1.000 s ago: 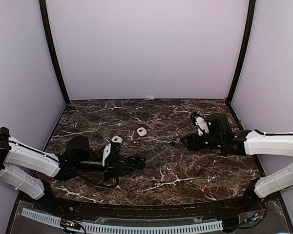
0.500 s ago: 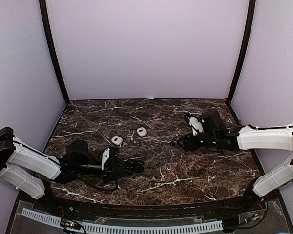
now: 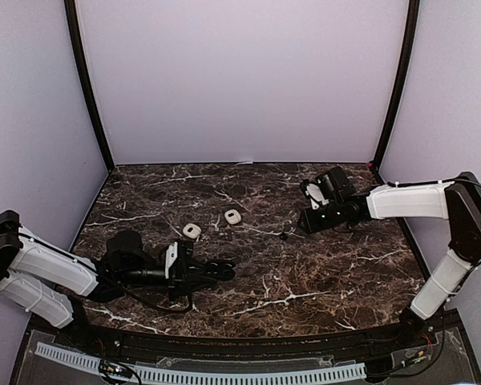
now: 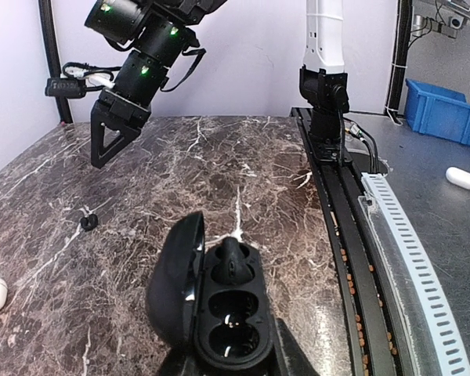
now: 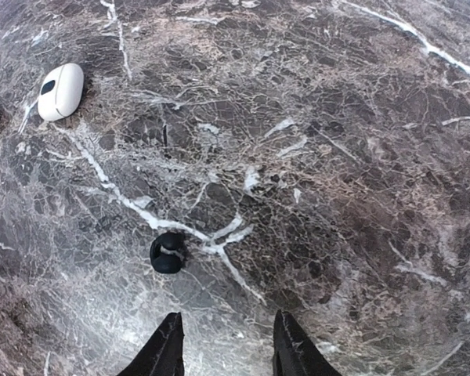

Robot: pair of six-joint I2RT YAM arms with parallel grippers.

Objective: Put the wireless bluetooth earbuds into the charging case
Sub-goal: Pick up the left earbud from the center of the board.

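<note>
My left gripper is shut on an open black charging case, lid swung to the left. One black earbud sits in the case's far socket; the near socket is empty. A second black earbud lies loose on the marble, also in the left wrist view. My right gripper is open and empty, hovering just short and right of that earbud.
Two white pebble-like cases lie left of centre, one near the left arm, one farther back; the latter shows in the right wrist view. Purple walls enclose the table on three sides. A rail runs along the near edge.
My right gripper has come down a little, close to the loose black earbud, which stays where it was. My left gripper with the case has stayed in place.
</note>
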